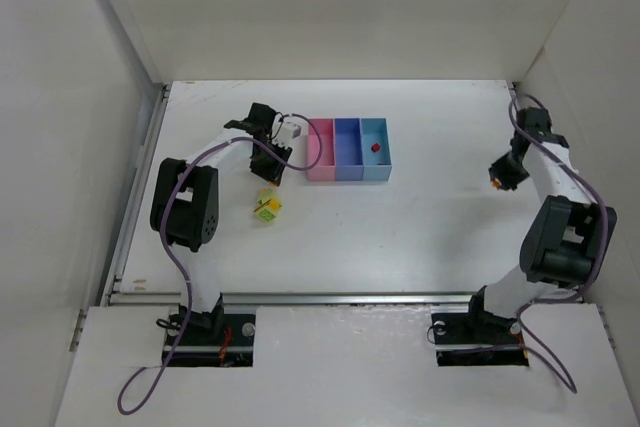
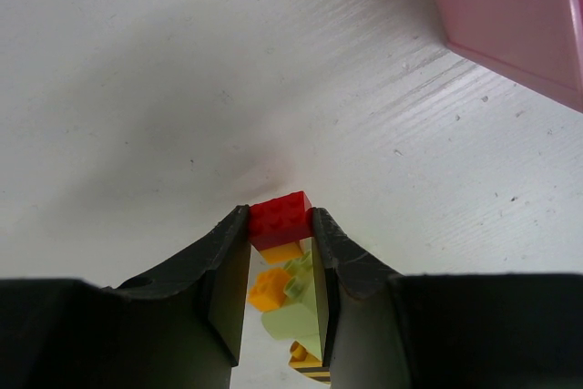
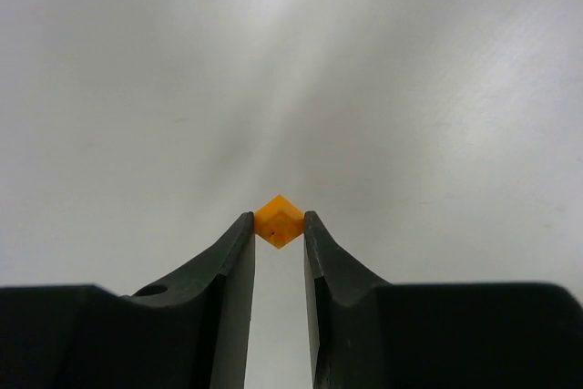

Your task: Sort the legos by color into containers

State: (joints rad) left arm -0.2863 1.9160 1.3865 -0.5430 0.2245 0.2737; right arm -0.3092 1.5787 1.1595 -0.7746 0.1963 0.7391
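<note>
My left gripper is just left of the pink bin and is shut on a red brick, held at the fingertips above the table. Through the gap between its fingers I see orange, lime green and yellow bricks below. That small pile lies on the table near the left arm. The purple-blue bin looks empty. The light blue bin holds one red brick. My right gripper, far right of the bins, is shut on an orange brick.
White walls enclose the table on the left, back and right. The pink bin's corner shows at the upper right of the left wrist view. The right wrist view shows only bare white surface beyond the fingers.
</note>
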